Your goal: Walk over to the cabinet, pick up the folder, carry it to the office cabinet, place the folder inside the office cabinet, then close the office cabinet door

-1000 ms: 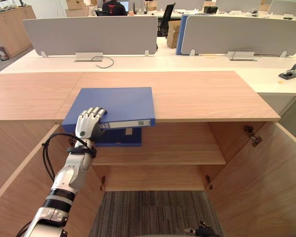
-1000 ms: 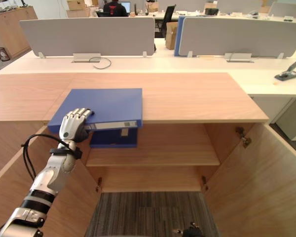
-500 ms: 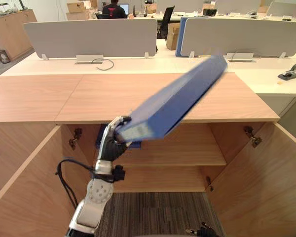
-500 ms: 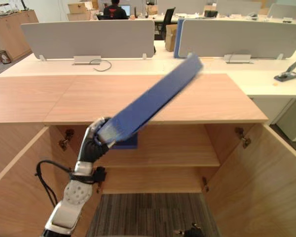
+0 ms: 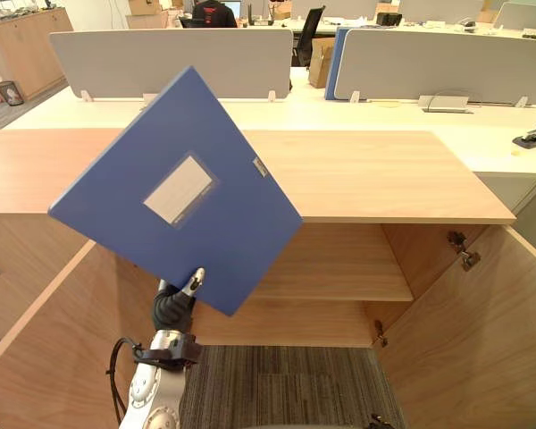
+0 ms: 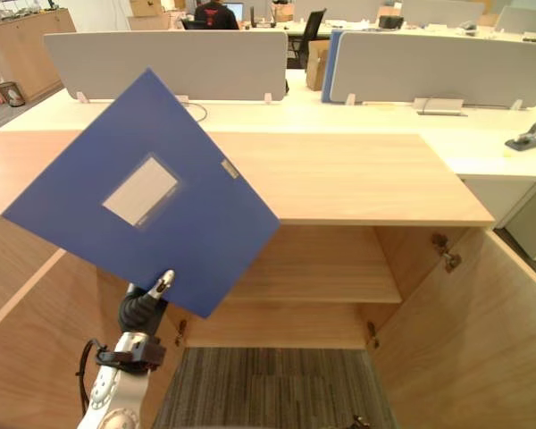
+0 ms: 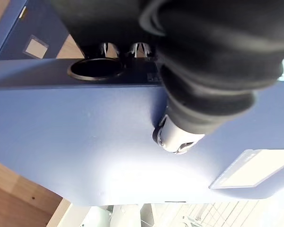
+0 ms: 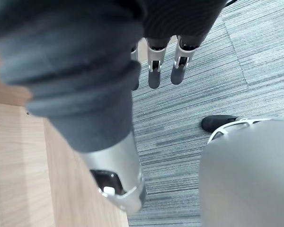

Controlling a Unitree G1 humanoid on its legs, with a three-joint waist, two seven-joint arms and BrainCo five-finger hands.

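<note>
My left hand is shut on the lower edge of the blue folder, thumb on its face and fingers round the spine. The folder stands tilted on one corner in the air before the left half of the open office cabinet, its label pocket facing me. It hides much of the cabinet's left interior. The inner shelf shows to the right of the folder. My right hand hangs low over the carpet with relaxed fingers, holding nothing.
Both cabinet doors stand wide open, the left door and the right door flanking the opening. Grey carpet lies in front. Behind the cabinet run white desks with grey divider screens; a person sits far back.
The folder has left the cabinet top: my left hand lifted it, swung it upright and lowered it in front of the opening. It now covers the second blue folder on the shelf.
</note>
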